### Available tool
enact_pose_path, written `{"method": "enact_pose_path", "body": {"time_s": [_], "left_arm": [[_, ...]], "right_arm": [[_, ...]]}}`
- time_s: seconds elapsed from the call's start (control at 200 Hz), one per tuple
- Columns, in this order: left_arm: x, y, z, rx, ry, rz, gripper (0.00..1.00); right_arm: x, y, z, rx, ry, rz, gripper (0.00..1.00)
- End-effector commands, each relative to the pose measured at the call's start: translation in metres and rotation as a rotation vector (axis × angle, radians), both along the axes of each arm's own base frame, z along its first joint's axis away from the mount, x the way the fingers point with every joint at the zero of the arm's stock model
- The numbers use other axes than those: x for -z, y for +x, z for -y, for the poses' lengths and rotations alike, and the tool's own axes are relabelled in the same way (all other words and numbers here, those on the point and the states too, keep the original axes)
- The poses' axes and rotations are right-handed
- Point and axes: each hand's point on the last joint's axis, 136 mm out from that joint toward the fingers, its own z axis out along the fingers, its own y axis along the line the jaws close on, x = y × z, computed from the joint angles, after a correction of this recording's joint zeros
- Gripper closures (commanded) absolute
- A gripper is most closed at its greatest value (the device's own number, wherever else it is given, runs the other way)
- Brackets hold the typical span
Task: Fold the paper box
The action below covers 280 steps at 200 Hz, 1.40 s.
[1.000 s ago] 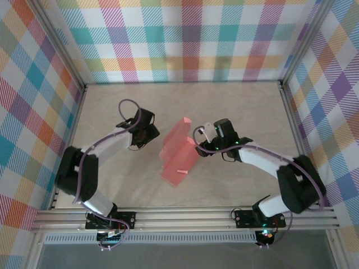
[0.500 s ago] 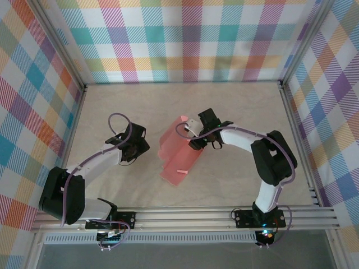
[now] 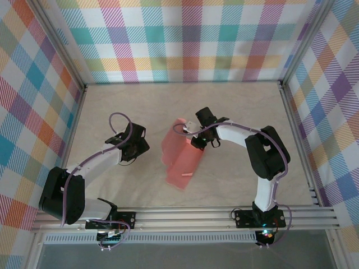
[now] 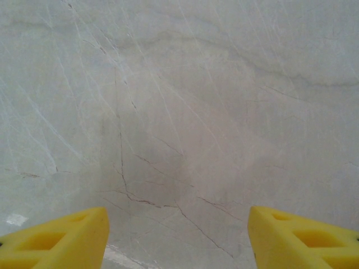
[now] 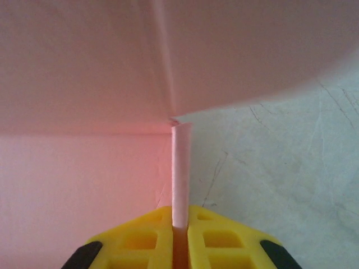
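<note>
The salmon-pink paper box is a partly folded sheet near the table's middle, one end raised, its lower end reaching toward the front. My right gripper is shut on a thin flap at the sheet's right edge; in the right wrist view that flap stands edge-on between the yellow fingers, with pink card spreading above and to the left. My left gripper hovers left of the box, apart from it, open; its yellow fingertips frame bare marble.
The marble table is ringed by plaid walls with aluminium posts. The rail with both arm bases runs along the near edge. Open table lies behind the box and at the front right.
The right gripper has come down and closed on its flap, and the sheet has swung so its lower end lies further right and nearer the front. The left gripper, which had drawn back left, now stays put.
</note>
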Motion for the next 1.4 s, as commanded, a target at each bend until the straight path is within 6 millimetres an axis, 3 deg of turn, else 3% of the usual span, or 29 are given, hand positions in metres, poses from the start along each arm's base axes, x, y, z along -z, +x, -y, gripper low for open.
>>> {"method": "enact_pose_path", "body": {"time_s": [0.0, 0.265, 0.575, 0.805, 0.93, 1.005, 1.11, 1.165, 1.25, 1.395], "left_arm": [[-0.014, 0.007, -0.003, 0.011, 0.009, 0.043, 0.34], [-0.018, 0.008, -0.012, -0.003, -0.001, 0.059, 0.33], [-0.017, -0.007, -0.021, -0.083, -0.038, 0.041, 0.31], [-0.031, -0.022, 0.007, -0.048, -0.051, 0.098, 0.29], [-0.028, -0.024, 0.039, 0.044, -0.126, 0.121, 0.3], [-0.027, -0.021, 0.053, 0.08, -0.142, 0.116, 0.25], [-0.036, -0.004, 0.081, 0.257, -0.158, 0.18, 0.0], [-0.042, 0.006, 0.098, 0.397, -0.148, 0.238, 0.0], [-0.043, 0.02, 0.098, 0.475, -0.098, 0.273, 0.0], [-0.055, 0.044, 0.1, 0.503, -0.187, 0.293, 0.04]], "right_arm": [[-0.001, -0.003, 0.003, 0.013, -0.021, -0.003, 0.9], [-0.029, 0.019, 0.009, 0.332, 0.056, 0.023, 0.98], [-0.026, 0.031, 0.057, 0.82, 0.024, 0.046, 0.93], [-0.021, 0.034, 0.065, 1.005, 0.074, 0.002, 0.92], [-0.018, 0.035, 0.069, 1.03, 0.034, -0.011, 0.93], [-0.019, 0.034, 0.069, 1.028, 0.045, -0.012, 0.93], [-0.018, 0.031, 0.064, 0.992, 0.058, -0.03, 0.93], [-0.018, 0.029, 0.064, 0.975, 0.05, -0.036, 0.93], [-0.018, 0.025, 0.063, 0.946, 0.055, -0.07, 0.94], [-0.024, 0.017, 0.061, 0.92, 0.113, -0.187, 0.94]]}}
